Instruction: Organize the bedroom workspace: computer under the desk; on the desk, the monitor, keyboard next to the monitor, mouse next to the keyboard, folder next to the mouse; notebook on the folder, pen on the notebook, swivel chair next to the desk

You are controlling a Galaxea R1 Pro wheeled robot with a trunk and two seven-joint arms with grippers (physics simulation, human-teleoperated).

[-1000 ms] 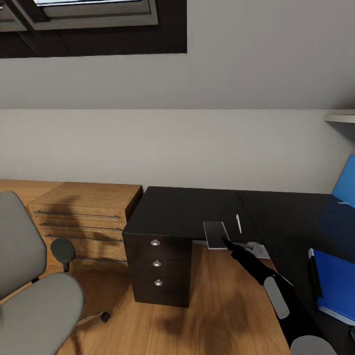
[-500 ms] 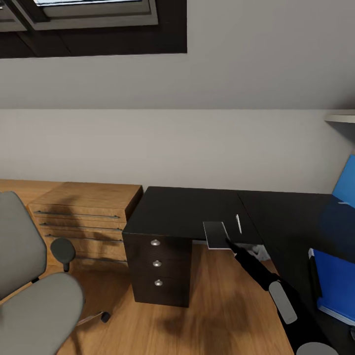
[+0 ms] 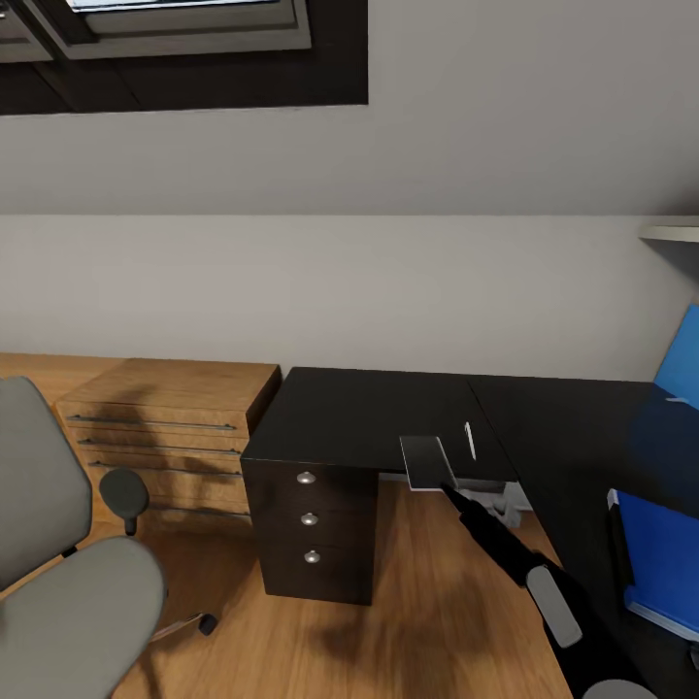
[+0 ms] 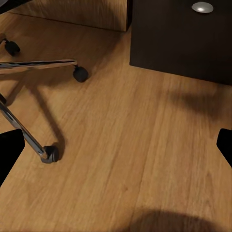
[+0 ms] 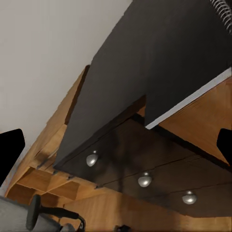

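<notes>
Grey notebook (image 3: 424,462) overhanging the surface (image 3: 369,417) edge, pen (image 3: 470,440) just beside it; right hand (image 3: 449,485) open near its corner. Next: gripping it and carrying it onto the folder (image 3: 665,568).

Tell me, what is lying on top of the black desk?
On the black desk top: a thin grey notebook overhanging the front edge, a short white pen beside it, a bright-blue folder. The right arm hides some desk.

I see a plain pale wall (image 3: 388,282) ahead, with a dark-framed window (image 3: 184,49) high up at the left. Below runs a wood floor (image 3: 437,602). A light-wood dresser (image 3: 170,427) stands against the wall, shadows falling across its drawers.
</notes>
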